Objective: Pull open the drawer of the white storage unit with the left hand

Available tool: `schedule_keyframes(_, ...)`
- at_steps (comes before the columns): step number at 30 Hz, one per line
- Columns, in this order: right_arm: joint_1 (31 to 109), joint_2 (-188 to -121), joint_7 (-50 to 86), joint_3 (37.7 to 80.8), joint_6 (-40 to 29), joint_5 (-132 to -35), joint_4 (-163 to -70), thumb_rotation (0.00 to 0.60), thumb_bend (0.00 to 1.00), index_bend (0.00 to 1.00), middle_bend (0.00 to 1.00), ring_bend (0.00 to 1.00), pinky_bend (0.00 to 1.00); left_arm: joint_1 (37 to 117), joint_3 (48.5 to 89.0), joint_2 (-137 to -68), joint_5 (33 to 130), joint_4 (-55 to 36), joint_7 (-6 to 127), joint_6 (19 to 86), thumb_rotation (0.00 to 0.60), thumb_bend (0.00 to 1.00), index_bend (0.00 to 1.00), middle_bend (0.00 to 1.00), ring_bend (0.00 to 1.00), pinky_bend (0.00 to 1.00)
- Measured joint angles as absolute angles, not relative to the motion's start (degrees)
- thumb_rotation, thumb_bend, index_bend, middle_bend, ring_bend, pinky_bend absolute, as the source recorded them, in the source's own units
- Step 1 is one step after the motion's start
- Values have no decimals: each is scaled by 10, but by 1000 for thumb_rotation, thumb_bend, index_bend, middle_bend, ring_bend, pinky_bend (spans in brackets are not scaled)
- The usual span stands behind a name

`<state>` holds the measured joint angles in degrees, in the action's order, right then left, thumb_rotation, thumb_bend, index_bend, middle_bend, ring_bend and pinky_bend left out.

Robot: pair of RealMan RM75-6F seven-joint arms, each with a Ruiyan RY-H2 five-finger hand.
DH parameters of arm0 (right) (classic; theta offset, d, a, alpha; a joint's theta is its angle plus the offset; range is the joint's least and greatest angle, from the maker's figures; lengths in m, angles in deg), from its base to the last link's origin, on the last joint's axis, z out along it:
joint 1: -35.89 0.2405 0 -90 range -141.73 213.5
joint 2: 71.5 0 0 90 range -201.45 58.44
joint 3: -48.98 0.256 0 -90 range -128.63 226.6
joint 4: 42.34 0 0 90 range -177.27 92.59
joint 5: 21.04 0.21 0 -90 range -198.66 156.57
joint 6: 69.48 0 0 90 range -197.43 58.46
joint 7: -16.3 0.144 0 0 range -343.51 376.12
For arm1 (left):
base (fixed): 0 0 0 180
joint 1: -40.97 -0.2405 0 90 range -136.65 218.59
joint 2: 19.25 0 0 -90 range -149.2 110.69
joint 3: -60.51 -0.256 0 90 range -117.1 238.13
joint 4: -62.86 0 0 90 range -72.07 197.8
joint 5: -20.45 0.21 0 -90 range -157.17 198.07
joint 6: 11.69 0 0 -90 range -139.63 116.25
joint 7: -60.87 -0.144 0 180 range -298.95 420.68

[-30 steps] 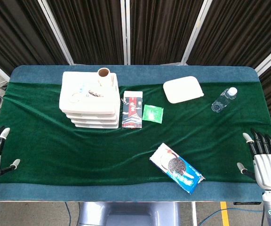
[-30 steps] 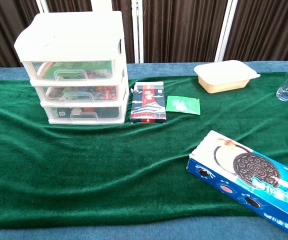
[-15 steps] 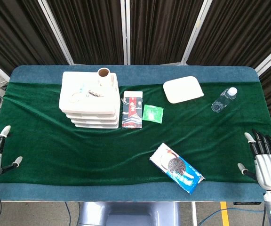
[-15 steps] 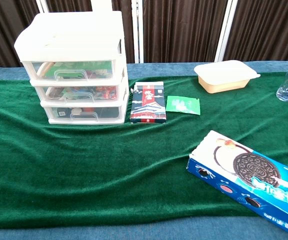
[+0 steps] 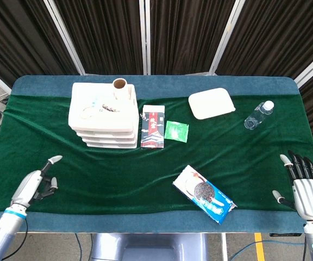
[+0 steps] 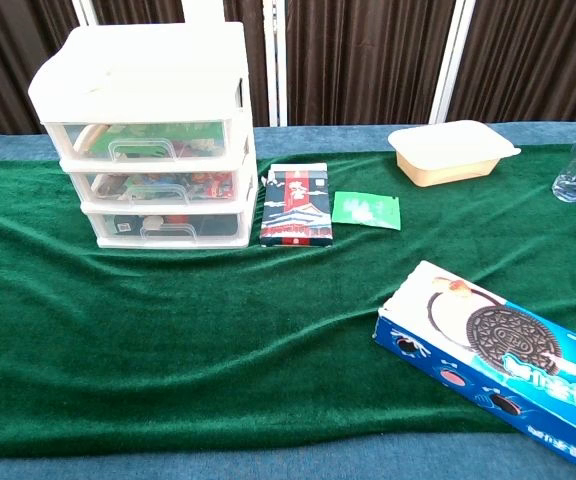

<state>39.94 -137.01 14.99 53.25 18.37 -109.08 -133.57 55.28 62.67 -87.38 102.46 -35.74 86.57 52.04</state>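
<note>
The white storage unit [image 5: 103,114] [image 6: 148,130] stands at the back left of the green cloth, with three clear-fronted drawers, all pushed in. Each drawer front has a handle [image 6: 142,150]. My left hand [image 5: 36,185] hovers over the front left of the table, well short of the unit, fingers apart and holding nothing. In the chest view only a fingertip shows at the left edge. My right hand [image 5: 307,187] is at the front right edge, fingers spread, holding nothing.
A dark red-and-blue packet [image 5: 152,126] and a green sachet [image 5: 176,131] lie right of the unit. A blue cookie box [image 5: 204,194] lies front centre. A cream lidded container [image 5: 212,103] and a water bottle [image 5: 258,115] sit at the back right. A cardboard tube [image 5: 119,84] stands on top of the unit.
My left hand has swung in from the table's left edge over the cloth, turning toward the unit. The right hand has hardly moved.
</note>
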Motion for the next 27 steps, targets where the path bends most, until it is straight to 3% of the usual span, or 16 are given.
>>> schedule_keyframes(6, 399, -1366, 157, 534, 185, -1091, -1336, 600, 80, 82, 0, 0, 48, 595, 653, -914, 969, -344, 930, 456, 600, 912, 133, 948, 819, 718)
schedule_keyframes(27, 398, -1357, 180, 536, 188, -1092, -1339, 600, 79, 82, 0, 0, 48, 661, 717, -1012, 883, -292, 955, 396, 600, 916, 115, 948, 819, 718)
